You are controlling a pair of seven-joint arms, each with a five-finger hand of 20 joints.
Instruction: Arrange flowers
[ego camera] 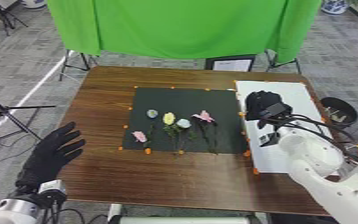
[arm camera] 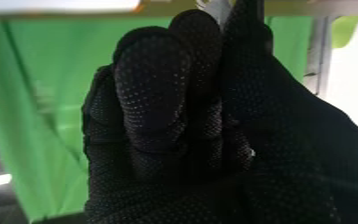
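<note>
To the right of the flowers, my right hand point(ego camera: 263, 104) is over the white board at the table's right side; in the right wrist view the same hand point(arm camera: 171, 145) has a small pale patch by its far end, too unclear to name. My left hand point(ego camera: 49, 156) stands open at the table's left edge, its fingers apart. Several flowers lie on the dark mat point(ego camera: 224, 97): a small pink one point(ego camera: 140, 136), a grey-blue one point(ego camera: 152, 114), a yellow one point(ego camera: 168, 118), a pale blue-white one point(ego camera: 183, 123) and a pink lily point(ego camera: 204, 117), their stems towards me.
The white board point(ego camera: 269, 162) lies along the right side of the brown table point(ego camera: 184, 185). A small black-and-white item point(ego camera: 269, 138) is by my right forearm. Beyond the far edge hang green cloths point(ego camera: 184, 30). A black round container point(ego camera: 338, 110) stands off the right edge.
</note>
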